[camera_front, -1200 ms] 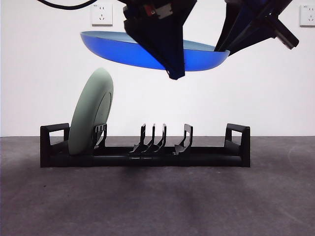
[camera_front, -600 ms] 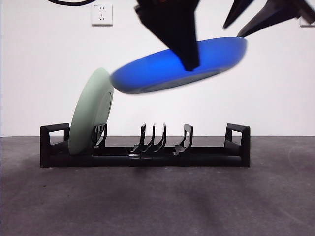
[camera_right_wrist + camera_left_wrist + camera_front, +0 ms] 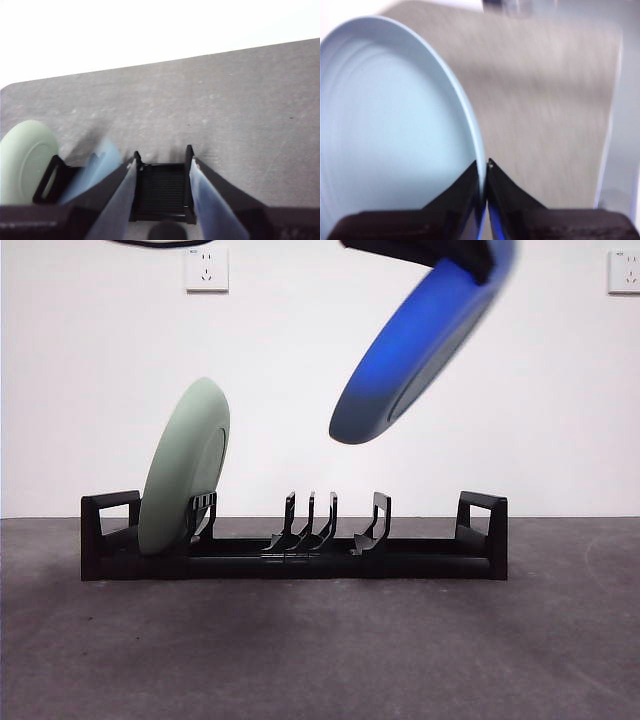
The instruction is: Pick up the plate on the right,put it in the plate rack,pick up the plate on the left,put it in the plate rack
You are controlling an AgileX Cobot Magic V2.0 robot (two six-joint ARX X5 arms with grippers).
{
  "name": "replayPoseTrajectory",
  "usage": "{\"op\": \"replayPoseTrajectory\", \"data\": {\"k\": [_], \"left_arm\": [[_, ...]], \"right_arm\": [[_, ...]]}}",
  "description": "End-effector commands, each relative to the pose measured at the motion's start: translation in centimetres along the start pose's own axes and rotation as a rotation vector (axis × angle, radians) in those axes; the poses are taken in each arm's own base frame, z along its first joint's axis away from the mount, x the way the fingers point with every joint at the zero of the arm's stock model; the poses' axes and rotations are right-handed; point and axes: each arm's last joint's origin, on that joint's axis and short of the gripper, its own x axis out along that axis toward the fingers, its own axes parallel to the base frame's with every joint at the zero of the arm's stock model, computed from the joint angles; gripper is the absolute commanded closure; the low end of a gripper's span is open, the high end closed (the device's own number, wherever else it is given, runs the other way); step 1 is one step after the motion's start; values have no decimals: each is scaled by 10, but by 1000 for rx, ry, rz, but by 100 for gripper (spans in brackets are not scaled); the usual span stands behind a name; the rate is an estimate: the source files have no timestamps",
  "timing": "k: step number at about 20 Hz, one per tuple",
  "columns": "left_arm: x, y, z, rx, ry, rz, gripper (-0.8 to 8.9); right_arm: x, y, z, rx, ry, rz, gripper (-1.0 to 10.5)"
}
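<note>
A: Quick pass. What's changed?

B: The blue plate was lying flat up in the air a second ago, with two dark arms at it. Half a second ago it was tipping. Now it's steeply tilted, nearly on edge, blurred, high and right of middle, well above the rack. Only one arm tip shows on it now, at its top rim.

A: Which gripper has it?

B: The left gripper. Its wrist view shows the jaws pinched on the plate's rim, pale inner face to one side, table smeared with motion behind.

A: And the right gripper?

B: Jaws spread, nothing between them. It hangs over the rack; its camera looks down on a rack end and catches the green plate off to the side. It has gone from the front view.

A: The green plate's done?

B: Looks so. It stands in the rack at the left end in the front view, leaning against the prongs. So I judge one plate is racked and this is the second.

A: What does the tilt mean?

B: My read: it's being turned on edge to drop between prongs. The middle prongs are free. It isn't over a slot yet and touches nothing below.

A: Risk?

B: One-edge pinch on a swinging plate; could slip or clip the green plate.
</note>
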Motion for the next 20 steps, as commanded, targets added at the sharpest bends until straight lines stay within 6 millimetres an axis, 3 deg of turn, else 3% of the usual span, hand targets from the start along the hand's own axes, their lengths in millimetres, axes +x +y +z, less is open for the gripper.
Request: {"op": "replayPoseTrajectory", "data": {"k": [1, 7, 12, 20], "left_arm": [[1, 30, 3, -188, -83, -15, 823], [1, 79, 9, -371, -247, -70, 823], [19, 107, -1, -492, -314, -80, 823], [47, 132, -23, -539, -356, -11, 823]], "right_arm": [[0, 0, 1, -10, -11, -27, 759], [0, -1, 3, -7, -33, -47, 760], [0, 0, 3, -7, -41, -45, 760], [1, -1, 4, -10, -46, -65, 760]]}}
